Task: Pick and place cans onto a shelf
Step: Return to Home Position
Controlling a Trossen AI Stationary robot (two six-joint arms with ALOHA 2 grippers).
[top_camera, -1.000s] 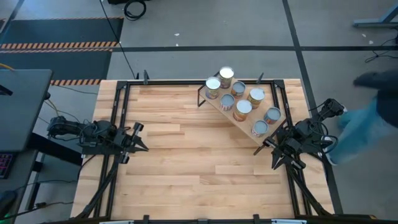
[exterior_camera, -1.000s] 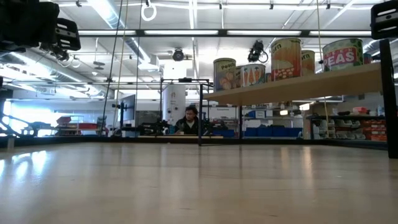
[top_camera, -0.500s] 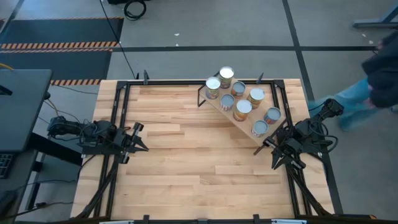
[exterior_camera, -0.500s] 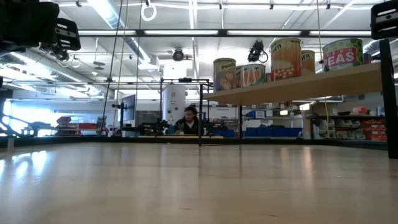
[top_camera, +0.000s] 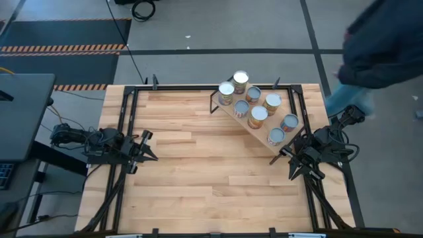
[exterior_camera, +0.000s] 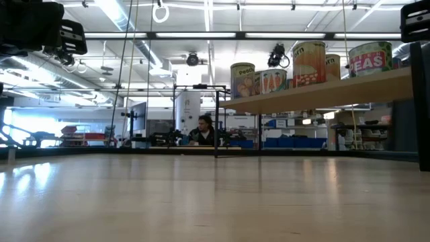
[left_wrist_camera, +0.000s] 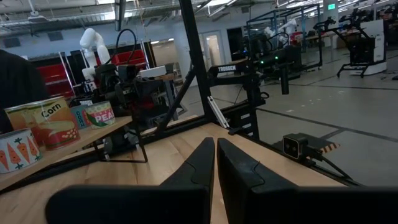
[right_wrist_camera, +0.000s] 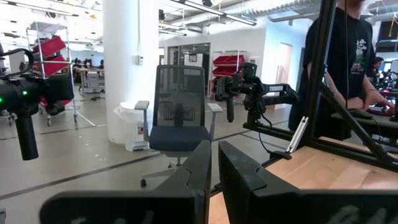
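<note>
Waiting hands: left hand (left_wrist_camera: pixel 214 144) is held well above the left edge of the table (top_camera: pixel 198 172), right hand (right_wrist_camera: pixel 214 147) at its right edge, just below the shelf's lower corner in the high view. Each has its fingers pressed together, gripping nothing.
Cans (top_camera: pixel 258 114): eight stand upright on the shelf (top_camera: pixel 254 131), right of centre near the top of the high view, packed close in two rows.
Shelf: slanted plank on a black wire frame.
Handling: likely stiff, smooth-sided tins, fairly heavy if full. They would be best pinched across the round wall at mid-height, clear of the rims.
Progress: seemingly finished, with no can off the shelf.
Person (top_camera: pixel 390 39): beyond the table, upper right corner.
</note>
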